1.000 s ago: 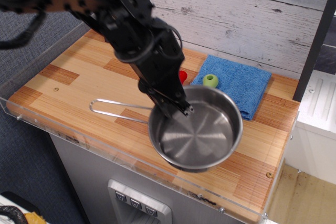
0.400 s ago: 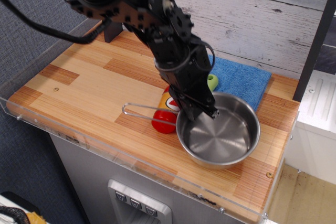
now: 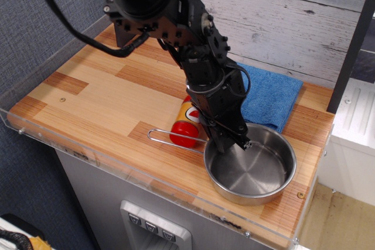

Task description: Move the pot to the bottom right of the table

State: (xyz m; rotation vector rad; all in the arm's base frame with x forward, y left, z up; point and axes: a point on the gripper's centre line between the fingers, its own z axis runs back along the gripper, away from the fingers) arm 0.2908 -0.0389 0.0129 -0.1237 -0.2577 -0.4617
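Note:
The pot (image 3: 252, 168), a shallow shiny steel pan, sits near the front right corner of the striped wooden table (image 3: 94, 98). Its thin wire loop handle (image 3: 176, 137) points left. My gripper (image 3: 231, 141) reaches down over the pot's left rim and is shut on the rim where the handle joins. A red bottle (image 3: 186, 122) lies just left of the pot, under the handle.
A blue towel (image 3: 266, 98) lies at the back right, partly hidden by my arm. A clear acrylic rim (image 3: 146, 180) edges the table front. A white cabinet (image 3: 354, 127) stands to the right of the table.
My gripper has moved the pot right and toward the front right corner. The red bottle, earlier mostly hidden, now shows. The green object on the towel is hidden behind my arm.

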